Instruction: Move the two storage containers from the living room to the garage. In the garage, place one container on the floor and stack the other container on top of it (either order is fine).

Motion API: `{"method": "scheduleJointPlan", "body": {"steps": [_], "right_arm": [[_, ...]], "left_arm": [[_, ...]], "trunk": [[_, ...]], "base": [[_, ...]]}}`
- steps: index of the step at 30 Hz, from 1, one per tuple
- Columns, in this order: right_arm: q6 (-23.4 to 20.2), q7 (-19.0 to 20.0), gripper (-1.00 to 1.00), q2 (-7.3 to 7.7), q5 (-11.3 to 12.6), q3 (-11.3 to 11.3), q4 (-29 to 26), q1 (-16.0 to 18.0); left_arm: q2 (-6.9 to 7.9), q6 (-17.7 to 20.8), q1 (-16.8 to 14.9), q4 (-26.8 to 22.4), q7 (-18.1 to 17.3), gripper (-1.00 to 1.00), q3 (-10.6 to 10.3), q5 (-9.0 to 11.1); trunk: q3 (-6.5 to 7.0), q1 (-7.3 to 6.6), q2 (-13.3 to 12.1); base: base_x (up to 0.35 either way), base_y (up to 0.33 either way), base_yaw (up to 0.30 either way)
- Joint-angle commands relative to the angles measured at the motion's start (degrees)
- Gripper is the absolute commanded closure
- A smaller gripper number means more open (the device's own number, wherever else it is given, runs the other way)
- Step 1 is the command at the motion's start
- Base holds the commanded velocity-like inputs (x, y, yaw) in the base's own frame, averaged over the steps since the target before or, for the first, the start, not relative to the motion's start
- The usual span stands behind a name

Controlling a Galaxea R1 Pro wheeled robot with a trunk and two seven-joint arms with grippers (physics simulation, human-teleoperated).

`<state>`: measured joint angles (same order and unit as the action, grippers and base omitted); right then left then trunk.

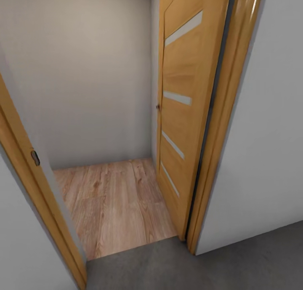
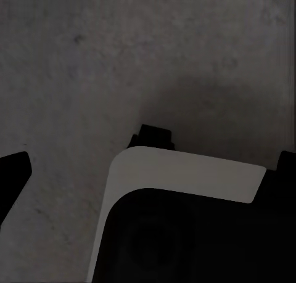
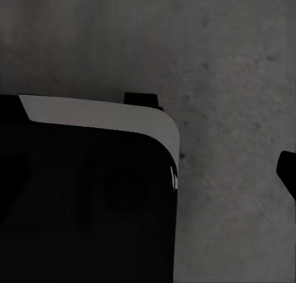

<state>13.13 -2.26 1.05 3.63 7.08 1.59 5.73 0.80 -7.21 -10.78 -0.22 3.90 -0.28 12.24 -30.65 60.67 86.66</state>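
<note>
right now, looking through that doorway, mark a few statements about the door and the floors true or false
1. The orange wooden door stands open. True.
2. The door has two glass slits. False: four pale slits run down its face.
3. Wood plank flooring lies beyond the threshold. True.
4. The floor nearest the camera is carpeted in blue. False: it is dark grey concrete.
5. Both wrist views look down on grey concrete. True.
6. A container sits on the planks past the door. False: the visible planks are bare.
</note>
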Motion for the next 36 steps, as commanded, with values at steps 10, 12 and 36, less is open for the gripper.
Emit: {"method": "scheduleJointPlan", "body": {"steps": [10,12,36], "right_arm": [[0.3,-0.1,-1.00,0.01,0.3,0.6,0.2,0.1],[0.3,-0.1,-1.00,0.00,0.3,0.6,0.2,0.1],[0.3,-0.1,-1.00,0.00,-0.1,0.9,0.2,0.1]], "left_arm": [[-0.01,-0.2,0.0,0.0,0.1,-1.00,-0.1,0.3],[-0.01,-0.2,0.0,0.0,0.1,-1.00,-0.1,0.3],[-0.01,-0.4,0.0,0.0,0.1,-1.00,0.0,0.4]], "trunk": [[-0.06,0.03,0.0],[-0.06,0.03,0.0],[-0.06,0.03,0.0]], "base": [[0.323,0.000,0.000],[0.323,0.000,0.000],[0.322,0.000,0.015]]}}
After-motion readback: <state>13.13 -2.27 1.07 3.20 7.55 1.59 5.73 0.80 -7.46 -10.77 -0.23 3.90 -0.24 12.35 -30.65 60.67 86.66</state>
